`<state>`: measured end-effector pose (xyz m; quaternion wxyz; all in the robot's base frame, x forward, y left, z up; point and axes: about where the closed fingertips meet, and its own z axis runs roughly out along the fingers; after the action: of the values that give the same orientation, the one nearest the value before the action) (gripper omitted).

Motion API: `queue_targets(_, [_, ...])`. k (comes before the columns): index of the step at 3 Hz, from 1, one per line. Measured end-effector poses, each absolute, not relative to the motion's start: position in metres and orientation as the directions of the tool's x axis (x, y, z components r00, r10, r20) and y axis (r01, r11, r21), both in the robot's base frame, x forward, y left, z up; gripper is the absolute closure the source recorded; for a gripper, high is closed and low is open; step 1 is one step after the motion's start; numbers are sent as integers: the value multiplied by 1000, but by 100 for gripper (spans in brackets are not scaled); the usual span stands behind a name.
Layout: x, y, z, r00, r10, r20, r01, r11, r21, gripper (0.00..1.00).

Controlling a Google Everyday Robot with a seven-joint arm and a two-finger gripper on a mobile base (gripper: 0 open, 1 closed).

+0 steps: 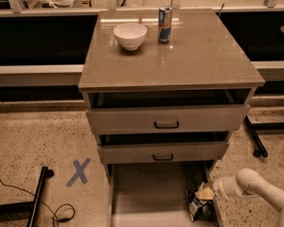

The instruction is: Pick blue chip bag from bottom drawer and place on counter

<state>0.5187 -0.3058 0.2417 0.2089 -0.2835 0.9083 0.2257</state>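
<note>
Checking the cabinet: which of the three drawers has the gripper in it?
The bottom drawer, pulled out farthest; the gripper is at the blue chip bag on its right side. Both upper drawers are barely open.

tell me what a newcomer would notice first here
The white arm reaches in from the lower right, its gripper at the blue chip bag on the right side of the open bottom drawer. A white bowl and a drink can stand at the back of the counter, and a blue tape X marks the floor to the left.
</note>
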Motion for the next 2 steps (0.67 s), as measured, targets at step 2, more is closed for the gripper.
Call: queue_targets(2, [517,-301,239,-753,-422,-506,-611,733,298,96])
